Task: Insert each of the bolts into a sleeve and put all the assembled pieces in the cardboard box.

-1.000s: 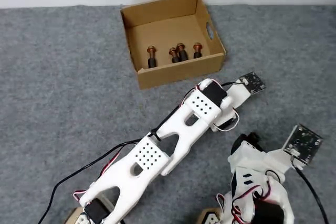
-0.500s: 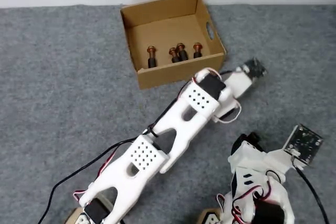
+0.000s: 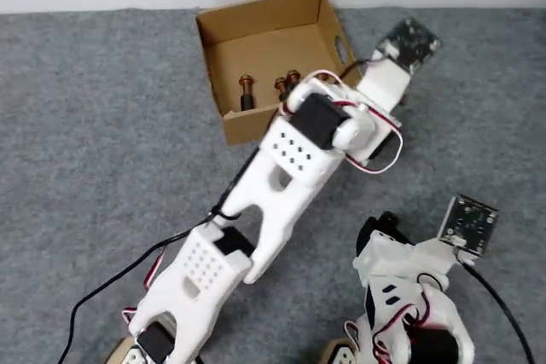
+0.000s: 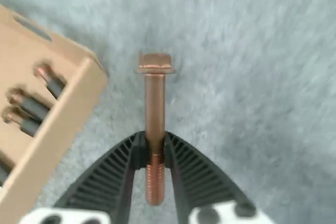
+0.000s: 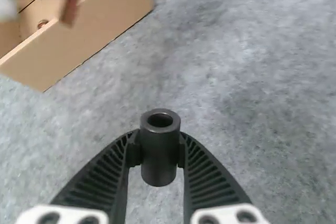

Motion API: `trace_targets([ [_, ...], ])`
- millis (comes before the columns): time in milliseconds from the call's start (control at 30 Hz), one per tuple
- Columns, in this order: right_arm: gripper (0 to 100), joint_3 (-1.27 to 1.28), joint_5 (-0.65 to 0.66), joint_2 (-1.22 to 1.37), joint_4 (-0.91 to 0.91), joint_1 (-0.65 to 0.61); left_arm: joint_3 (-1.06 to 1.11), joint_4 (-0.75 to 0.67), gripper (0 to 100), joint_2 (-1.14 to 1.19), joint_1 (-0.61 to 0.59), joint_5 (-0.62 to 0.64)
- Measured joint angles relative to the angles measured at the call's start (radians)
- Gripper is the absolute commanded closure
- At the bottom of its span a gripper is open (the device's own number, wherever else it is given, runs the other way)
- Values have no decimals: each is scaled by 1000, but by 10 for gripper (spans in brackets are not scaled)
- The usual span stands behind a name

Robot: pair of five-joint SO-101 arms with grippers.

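Two claws are each clamped on a part. The left claw has its ribbed black fingers pressed together on the lower shank of a copper-coloured bolt. The flanged hex head points away from the wrist, and the threaded tip sticks out past the fingers on the wrist side. In the left wrist view the bolt hangs over the grey worktop, just off a corner of the cardboard box and not above its opening.

The right claw is closed around a black sleeve, gripped at mid-length, with its open bore turned toward the camera. Grey worktop lies under the sleeve, and the box sits farther off. Near that box's edge, blurred, is a dark shape with a copper stub below it.

Seen from the high view, the left arm stretches from the near edge across to the box's front right corner, its wrist beside the wall with the handle cutout. The right arm is folded low at the near right, well apart from the box.

Inside the box, four assembled pieces stand close to the front wall, copper heads above dark sleeves. The left arm covers the floor of the box beside them.
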Motion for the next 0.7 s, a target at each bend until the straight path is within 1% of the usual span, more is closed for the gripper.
trace_targets([
  [167, 991, -15, 0, 2, 34, -54, 11, 0, 998, -153, 0, 57],
  [267, 991, -55, 0, -6, 75, -61, 87, 0, 998, -264, 0, 78],
  [467, 991, -86, 0, -8, 104, -63, 381, 0, 998, -528, 0, 87],
  [567, 991, -92, 2, -8, 106, -95, 549, 0, 998, -658, 0, 89],
  [700, 991, -104, 2, -8, 106, -169, 741, 0, 998, -813, 0, 89],
])
